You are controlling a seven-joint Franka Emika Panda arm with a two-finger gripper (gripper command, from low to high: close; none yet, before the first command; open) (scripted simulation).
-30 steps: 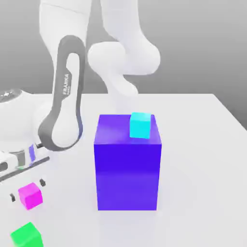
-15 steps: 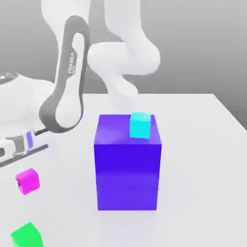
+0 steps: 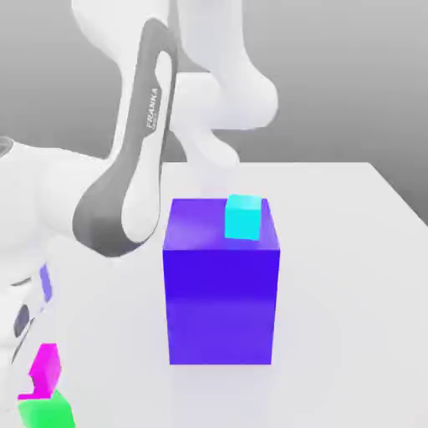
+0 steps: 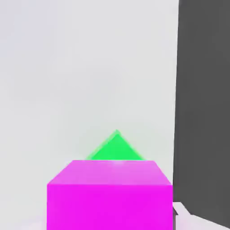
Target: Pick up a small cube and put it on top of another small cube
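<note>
simulated robotics lab scene, plain white tabletop (image 3: 351,276), blank grey backdrop (image 3: 334,75), white Franka arm (image 3: 125,184), solid-coloured blocks

magenta cube (image 3: 46,369) now just above green cube (image 3: 48,411), arm (image 3: 125,192) swung lower

Green cube (image 3: 50,413) cut off by the exterior view's bottom edge.
</note>
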